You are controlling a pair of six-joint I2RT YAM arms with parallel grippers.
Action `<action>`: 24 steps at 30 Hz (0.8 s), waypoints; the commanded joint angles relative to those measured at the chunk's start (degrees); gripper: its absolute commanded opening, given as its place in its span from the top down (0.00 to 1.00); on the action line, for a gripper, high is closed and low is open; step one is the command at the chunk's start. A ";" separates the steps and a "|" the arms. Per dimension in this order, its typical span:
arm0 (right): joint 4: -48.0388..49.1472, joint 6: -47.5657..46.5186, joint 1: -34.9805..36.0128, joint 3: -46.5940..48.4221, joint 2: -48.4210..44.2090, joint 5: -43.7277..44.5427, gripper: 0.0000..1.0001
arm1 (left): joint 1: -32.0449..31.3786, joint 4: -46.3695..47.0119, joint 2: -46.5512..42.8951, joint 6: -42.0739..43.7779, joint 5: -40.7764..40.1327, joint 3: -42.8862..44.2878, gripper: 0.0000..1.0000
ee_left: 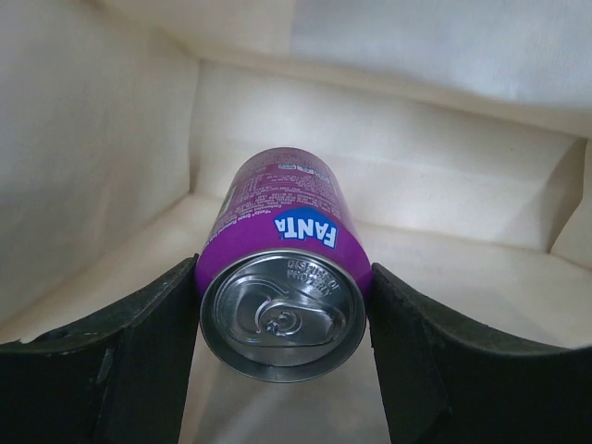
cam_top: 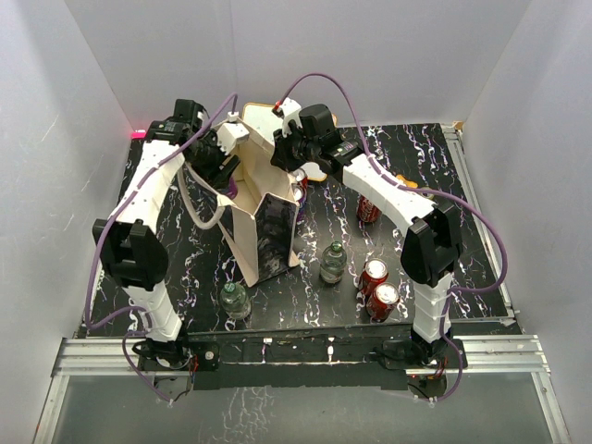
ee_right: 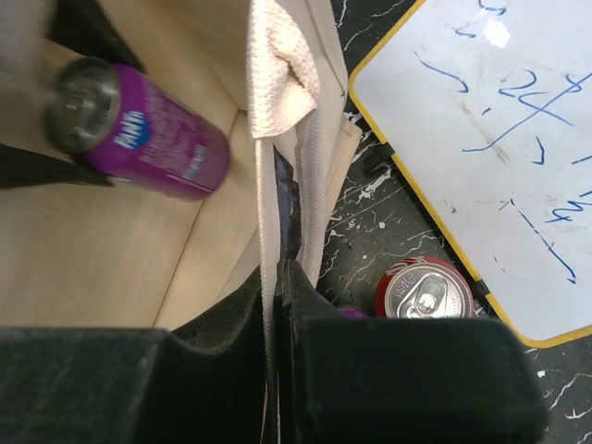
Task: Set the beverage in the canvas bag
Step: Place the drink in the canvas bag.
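The beverage is a purple Fanta can (ee_left: 282, 231). My left gripper (ee_left: 282, 333) is shut on it, one finger against each side, and holds it top-up-toward-the-camera inside the canvas bag (cam_top: 268, 231), above the beige floor of the bag (ee_left: 481, 277). In the right wrist view the can (ee_right: 157, 139) shows inside the bag, slightly blurred. My right gripper (ee_right: 276, 277) is shut on the bag's cloth rim (ee_right: 268, 185) and holds that side up. In the top view both grippers, left (cam_top: 222, 171) and right (cam_top: 287, 157), are at the bag's open mouth.
Red cans stand on the black marbled table (cam_top: 374, 274) (cam_top: 383, 298) (cam_top: 368, 209), and one is beside the bag (ee_right: 425, 289). Two green bottles (cam_top: 333, 263) (cam_top: 235, 300) stand near the front. A white yellow-framed board (ee_right: 481, 139) lies behind the bag. White walls enclose the table.
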 commanded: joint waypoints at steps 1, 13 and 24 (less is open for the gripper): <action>1.89 -1.91 0.18 -0.75 -2.98 -3.85 0.92 | -3.04 3.73 2.34 -2.10 5.06 4.06 1.00; 2.54 -0.65 0.30 -1.38 -3.39 1.12 0.92 | -3.86 -6.73 7.42 13.47 -0.72 8.38 1.00; 2.53 -0.49 0.03 -1.05 -3.53 3.03 0.92 | -2.85 6.67 5.62 10.43 0.60 -4.56 1.00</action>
